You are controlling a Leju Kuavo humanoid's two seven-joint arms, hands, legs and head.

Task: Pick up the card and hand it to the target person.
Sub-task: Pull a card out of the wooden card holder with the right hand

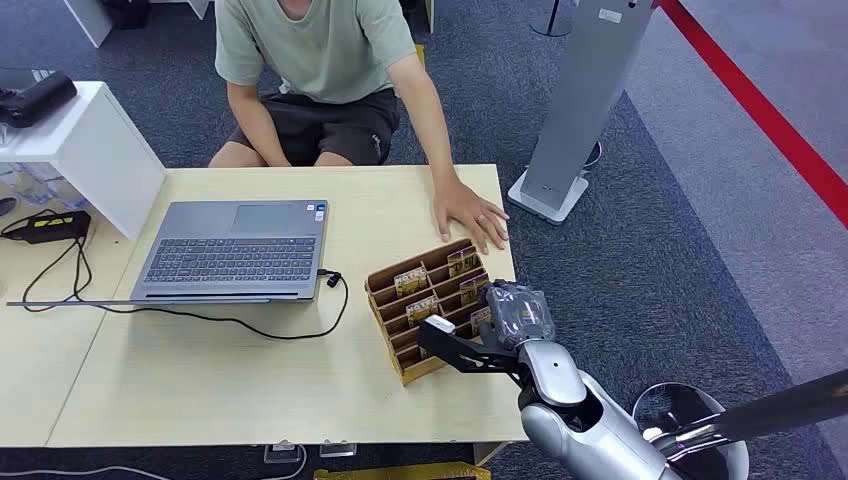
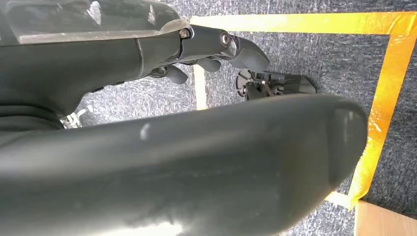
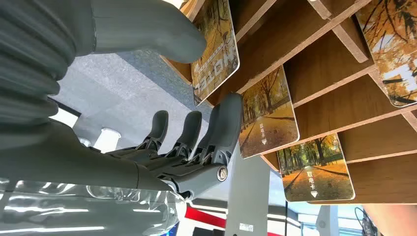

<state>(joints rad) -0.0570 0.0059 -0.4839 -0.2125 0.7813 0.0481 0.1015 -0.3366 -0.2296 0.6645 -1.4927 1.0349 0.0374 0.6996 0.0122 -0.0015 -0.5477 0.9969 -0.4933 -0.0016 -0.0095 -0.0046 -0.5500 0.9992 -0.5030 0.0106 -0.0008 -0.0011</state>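
Note:
A wooden card rack (image 1: 392, 300) stands near the table's right edge, with several autumn-print cards in its slots. My right hand (image 1: 517, 312) is at the rack's right side. In the right wrist view the thumb (image 3: 147, 29) touches the edge of one card (image 3: 219, 54) that sticks out of its slot. A dark finger (image 3: 223, 128) lies just past the card's corner, and the other fingers are spread. Two more cards (image 3: 269, 110) sit in the slots beside it. My left hand (image 2: 147, 54) hangs over the carpet and holds nothing. The person (image 1: 320, 60) sits across the table with one hand (image 1: 470, 215) flat on it beside the rack.
An open laptop (image 1: 235, 250) with its cable lies left of the rack on the wooden table (image 1: 200, 370). A white cabinet (image 1: 95, 140) stands at the left. A grey stand (image 1: 580, 110) rises to the right, with a red floor line (image 1: 770, 120) beyond it.

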